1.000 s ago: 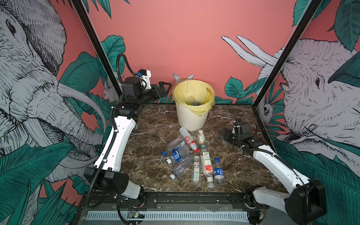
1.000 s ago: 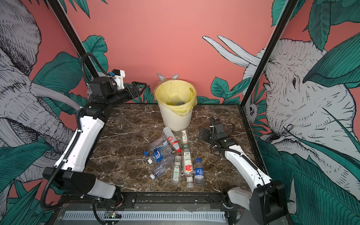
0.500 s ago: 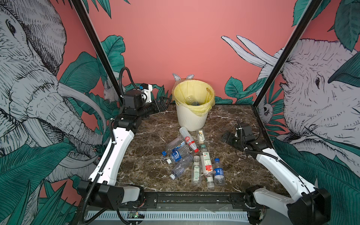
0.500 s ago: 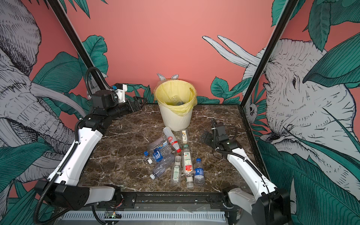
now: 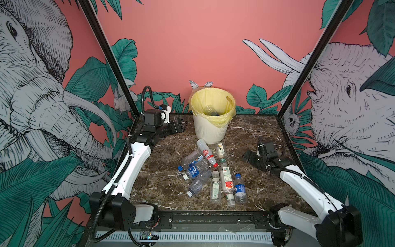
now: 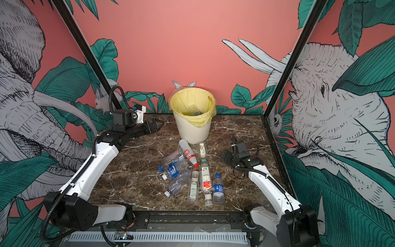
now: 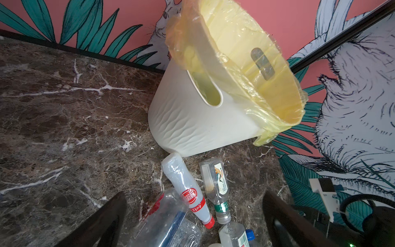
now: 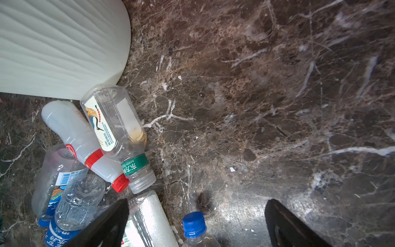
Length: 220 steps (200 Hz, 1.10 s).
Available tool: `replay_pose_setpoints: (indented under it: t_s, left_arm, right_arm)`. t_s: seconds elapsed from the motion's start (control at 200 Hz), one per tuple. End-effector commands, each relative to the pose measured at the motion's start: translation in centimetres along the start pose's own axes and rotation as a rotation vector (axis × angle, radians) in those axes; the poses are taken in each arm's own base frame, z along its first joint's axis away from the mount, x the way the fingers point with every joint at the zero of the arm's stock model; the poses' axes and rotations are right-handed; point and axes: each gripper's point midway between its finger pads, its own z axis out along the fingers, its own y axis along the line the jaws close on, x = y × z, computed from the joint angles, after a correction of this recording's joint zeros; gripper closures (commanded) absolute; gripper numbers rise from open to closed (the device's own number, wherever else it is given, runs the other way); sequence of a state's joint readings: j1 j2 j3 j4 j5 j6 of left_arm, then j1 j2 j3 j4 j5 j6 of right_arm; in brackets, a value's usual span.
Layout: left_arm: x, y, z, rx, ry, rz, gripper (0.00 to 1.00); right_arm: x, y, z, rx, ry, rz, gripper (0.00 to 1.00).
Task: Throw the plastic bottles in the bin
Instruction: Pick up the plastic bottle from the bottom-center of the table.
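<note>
Several bottles point(image 5: 226, 179) lie heaped on the table point(image 5: 162, 171) before the bin point(image 5: 210, 130), unmoved. Left gripper point(image 5: 183, 125) has dropped beside the bin, jaws apart; right gripper point(image 5: 246, 157) sits near the heap, jaws apart too.

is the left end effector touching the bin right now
Apart. In the left wrist view the left end effector is short of the bin, with tabletop and bottles between them.
</note>
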<state>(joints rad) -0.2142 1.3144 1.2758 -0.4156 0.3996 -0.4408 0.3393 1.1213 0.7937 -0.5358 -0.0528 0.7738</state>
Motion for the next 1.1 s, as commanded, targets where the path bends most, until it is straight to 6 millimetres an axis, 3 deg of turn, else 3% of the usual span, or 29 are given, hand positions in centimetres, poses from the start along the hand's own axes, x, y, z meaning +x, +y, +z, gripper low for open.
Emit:
replay_pose_setpoints:
  t_s: [0.0,0.23,0.39,0.84,1.095]
  left_arm:
    - [0.8,1.1,0.3,-0.033,0.017,0.029,0.01]
    - [2.7,2.9,0.7,-0.086,0.047,-0.013,0.01]
    - [3.9,4.0,1.2,-0.101,0.035,-0.076,0.01]
    - [7.4,5.8,2.2,-0.120,0.096,-0.116,0.01]
    - [8.4,6.4,2.3,-0.133,0.112,-0.116,0.01]
  right_arm:
    - [0.5,0.9,0.5,-0.048,0.038,-0.024,0.01]
    - [2.1,1.1,0.4,-0.074,0.095,-0.061,0.01]
    - [4.0,0.1,0.4,-0.042,0.135,-0.096,0.01]
    - [8.1,-0.8,-0.1,-0.049,0.169,-0.077,0.01]
    - [9.8,-1.2,-0.3,-0.032,0.180,-0.087,0.02]
